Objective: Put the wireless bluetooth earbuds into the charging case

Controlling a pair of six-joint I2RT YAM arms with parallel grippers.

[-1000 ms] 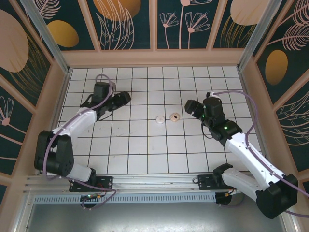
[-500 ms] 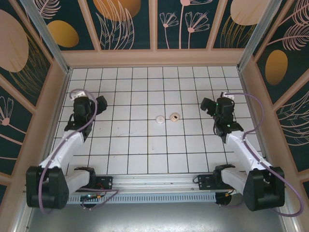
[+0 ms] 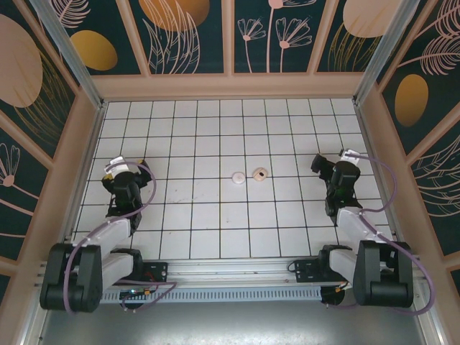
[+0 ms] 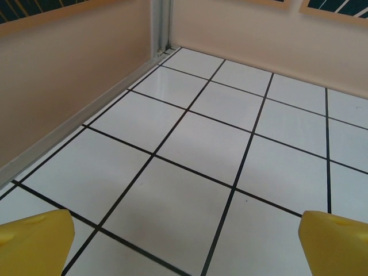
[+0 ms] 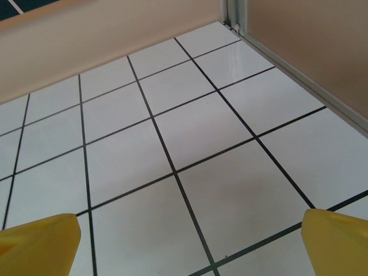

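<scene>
Looking for the earbuds: where do they lie? (operator)

Mid-table, on the white tiled floor (image 3: 215, 215). 2 small round pieces sit there side by side, a whitish round piece (image 3: 237, 177) on the left and a pinkish round piece (image 3: 260, 173) on the right, near each other but not touching. Each is smaller than 1 tile. From above they are too small for me to tell earbud from charging case. (me)

And your jaws? (operator)

Both pairs stand spread wide and grip nothing. My left gripper (image 4: 184, 247) hangs low over the tiles beside the left wall (image 4: 69, 86). Its 2 yellow fingertips (image 4: 34, 244) sit at the bottom corners of my wrist view, with bare tile between them. My right gripper (image 5: 190, 244) mirrors it beside the right wall (image 5: 310, 46), jaws just as far apart over bare tile. (me)

How do the pieces lie relative to them? (operator)

Well apart from both. The 2 pieces lie between my arms, roughly midway. The whitish one is nearer my left gripper and the pinkish one nearer my right. Each gripper faces a far corner of the enclosure. (me)
</scene>
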